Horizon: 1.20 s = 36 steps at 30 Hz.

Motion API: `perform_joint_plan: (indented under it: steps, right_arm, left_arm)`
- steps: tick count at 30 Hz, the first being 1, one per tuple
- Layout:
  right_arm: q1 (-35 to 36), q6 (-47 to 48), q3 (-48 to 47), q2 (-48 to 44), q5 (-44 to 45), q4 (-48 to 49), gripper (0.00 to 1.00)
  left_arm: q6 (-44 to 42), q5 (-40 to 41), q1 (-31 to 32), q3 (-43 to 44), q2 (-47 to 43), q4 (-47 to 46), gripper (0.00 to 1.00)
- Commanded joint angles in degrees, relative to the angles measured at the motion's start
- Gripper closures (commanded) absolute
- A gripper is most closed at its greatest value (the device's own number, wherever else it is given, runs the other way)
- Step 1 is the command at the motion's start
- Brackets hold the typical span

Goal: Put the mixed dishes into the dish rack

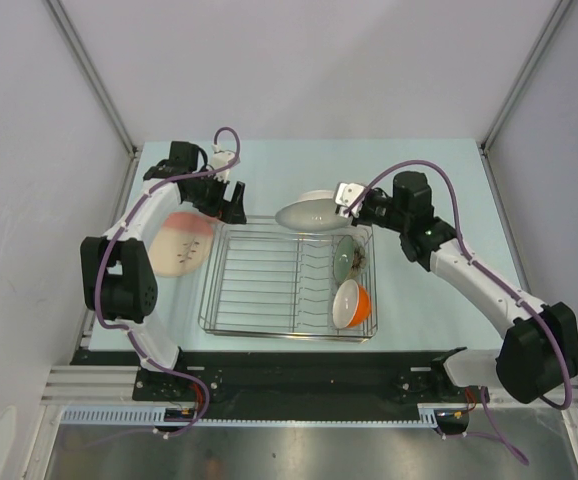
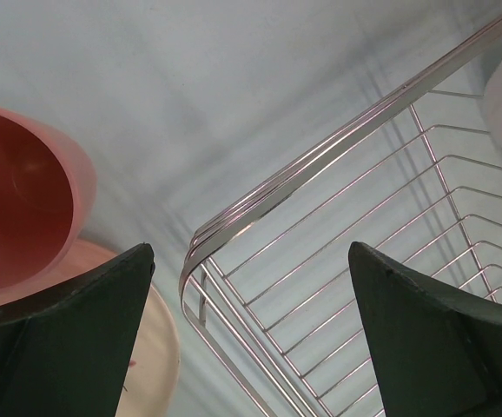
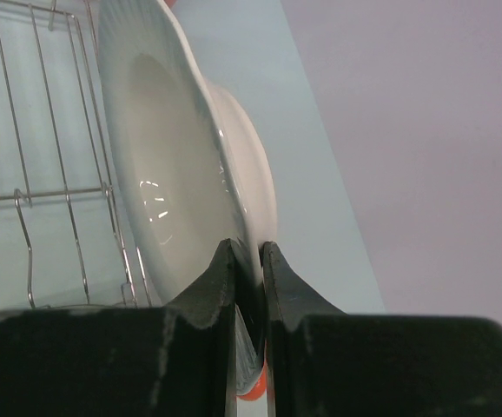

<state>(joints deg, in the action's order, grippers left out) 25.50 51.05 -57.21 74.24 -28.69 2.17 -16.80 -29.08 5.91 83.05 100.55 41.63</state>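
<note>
Rack (image 1: 206,300) holds the green bowl (image 1: 345,262) and orange bowl (image 1: 350,303); right claw (image 3: 248,252) clamps the white plate (image 1: 307,213) at its far edge, left claw (image 1: 235,208) gapes by the waiting tumbler (image 2: 16,204) and patterned plate (image 1: 181,243).

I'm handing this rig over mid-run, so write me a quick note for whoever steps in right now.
Left gripper: open, empty, over the rack's far left corner.
Right gripper: shut on the white plate's rim, at the rack's far edge.
Done: green bowl and orange bowl sit in the rack's right end.
Left to do: seat the white plate, then load the pink cup and patterned plate, both left of the rack. The mug is not visible.
</note>
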Motion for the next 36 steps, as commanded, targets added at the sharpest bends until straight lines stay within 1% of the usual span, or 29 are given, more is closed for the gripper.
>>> perform_joint_plan:
  steps: [1, 14, 22, 25, 31, 36]
  right_arm:
    - [-0.62, -0.60, 0.43, -0.59, -0.32, 11.71, 1.00]
    - [-2.20, -0.95, 4.39, 1.35, -0.49, 11.71, 1.00]
    - [-2.12, 0.37, 8.69, 1.62, 0.83, 11.54, 1.00]
    - [-2.12, -1.38, 10.45, 0.30, 0.21, 12.41, 1.00]
    - [-3.17, -5.78, 10.72, -1.55, -1.11, 14.87, 1.00]
    - [-5.63, -9.91, 10.10, -1.99, -2.86, 15.93, 1.00]
  left_arm:
    - [0.71, -1.24, -0.29, -0.16, -2.11, -0.85, 0.00]
    - [0.89, -1.68, -0.29, 0.45, -1.76, -0.76, 0.00]
    - [0.98, -1.77, -0.29, 0.63, -1.68, -0.85, 0.00]
    - [0.89, -1.86, -0.29, 0.71, -1.68, -0.76, 0.00]
    - [1.15, -2.21, -0.29, 0.19, -1.50, -1.11, 0.00]
    - [1.24, -2.30, -0.29, -0.78, -1.76, -1.63, 0.00]
